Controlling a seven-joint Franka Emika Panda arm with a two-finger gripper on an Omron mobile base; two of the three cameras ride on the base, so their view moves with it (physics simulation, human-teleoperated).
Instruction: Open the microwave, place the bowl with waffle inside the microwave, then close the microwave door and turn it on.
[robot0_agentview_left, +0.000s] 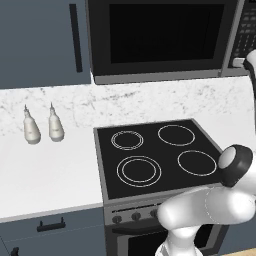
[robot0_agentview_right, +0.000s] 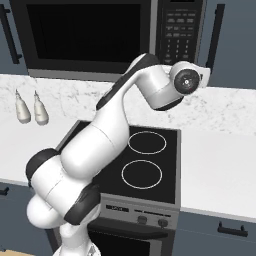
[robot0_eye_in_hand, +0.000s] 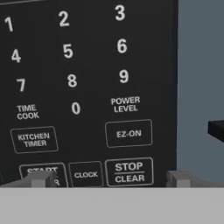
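Note:
The microwave hangs above the stove with the microwave door flat against its front. In the hand view its button panel is very close, with number keys and the START, CLOCK and STOP/CLEAR keys along the bottom. My gripper is open, with one fingertip over the START key and the other at the panel's right edge. In the right base view the hand is raised just in front of the panel. The bowl and the waffle are out of view.
A black four-ring stovetop lies below the microwave. Two white bottles stand on the marble counter to its left. Blue-grey cabinets with black bar handles flank the microwave; one handle end is beside the hand.

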